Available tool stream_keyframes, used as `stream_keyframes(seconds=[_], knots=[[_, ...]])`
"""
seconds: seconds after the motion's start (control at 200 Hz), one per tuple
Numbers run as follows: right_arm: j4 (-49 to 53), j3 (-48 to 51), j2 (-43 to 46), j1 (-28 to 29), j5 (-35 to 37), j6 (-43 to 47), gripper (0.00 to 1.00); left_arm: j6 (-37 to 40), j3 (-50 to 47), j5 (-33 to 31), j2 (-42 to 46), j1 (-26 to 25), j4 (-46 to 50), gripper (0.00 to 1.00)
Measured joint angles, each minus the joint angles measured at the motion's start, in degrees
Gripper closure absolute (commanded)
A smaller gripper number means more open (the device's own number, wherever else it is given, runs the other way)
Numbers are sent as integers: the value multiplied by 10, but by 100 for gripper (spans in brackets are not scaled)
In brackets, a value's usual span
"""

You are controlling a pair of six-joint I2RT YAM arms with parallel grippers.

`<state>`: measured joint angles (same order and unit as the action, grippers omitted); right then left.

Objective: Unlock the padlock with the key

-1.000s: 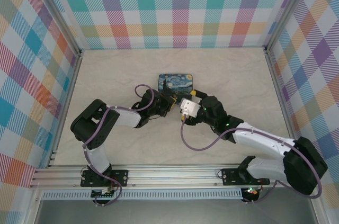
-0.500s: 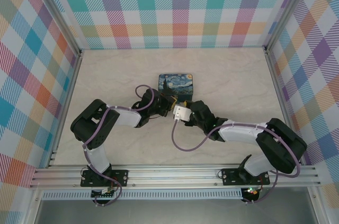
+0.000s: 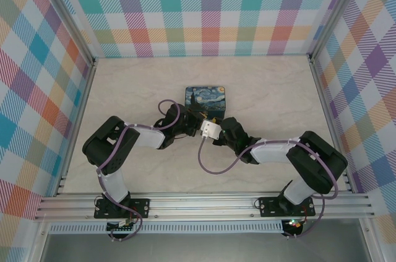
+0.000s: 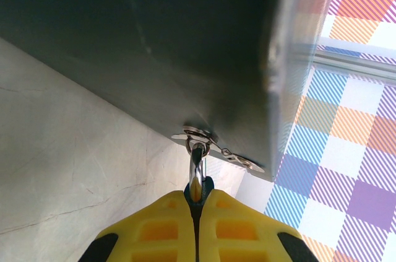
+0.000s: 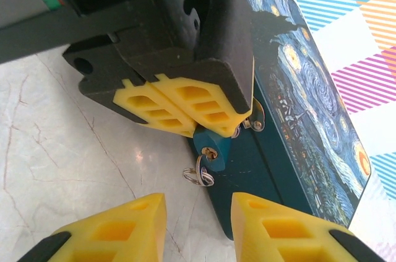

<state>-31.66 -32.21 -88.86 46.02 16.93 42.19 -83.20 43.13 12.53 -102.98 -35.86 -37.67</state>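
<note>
In the right wrist view the small teal padlock (image 5: 211,142) hangs at the front wall of the Starry Night tin (image 5: 297,82). My left gripper (image 5: 213,127) is shut on its upper part. The key (image 5: 203,164) sticks in the keyhole, and a wire ring (image 5: 197,176) dangles from it. My right gripper (image 5: 195,225) is open, its yellow fingers just short of the key and ring, touching neither. In the left wrist view the left gripper (image 4: 196,197) pinches the padlock (image 4: 204,186), whose shackle (image 4: 196,166) passes through the tin's hasp (image 4: 199,134).
The tin (image 3: 207,97) lies mid-table on the pale marble top (image 3: 124,88), with both wrists crowded against its near side. Checkered walls and an aluminium frame (image 3: 185,203) enclose the table.
My right arm has folded and swung left, bringing its wrist close up to the left gripper at the tin's front. The left arm has stayed put.
</note>
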Motion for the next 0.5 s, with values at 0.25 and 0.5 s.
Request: stream_keyframes(seconds=[0.25, 0.5], knots=[[-21, 0, -21, -4, 0, -12, 72, -2, 0, 0, 0, -1, 0, 100], [-35, -8, -27, -7, -1, -17, 74, -2, 0, 0, 0, -1, 0, 100]])
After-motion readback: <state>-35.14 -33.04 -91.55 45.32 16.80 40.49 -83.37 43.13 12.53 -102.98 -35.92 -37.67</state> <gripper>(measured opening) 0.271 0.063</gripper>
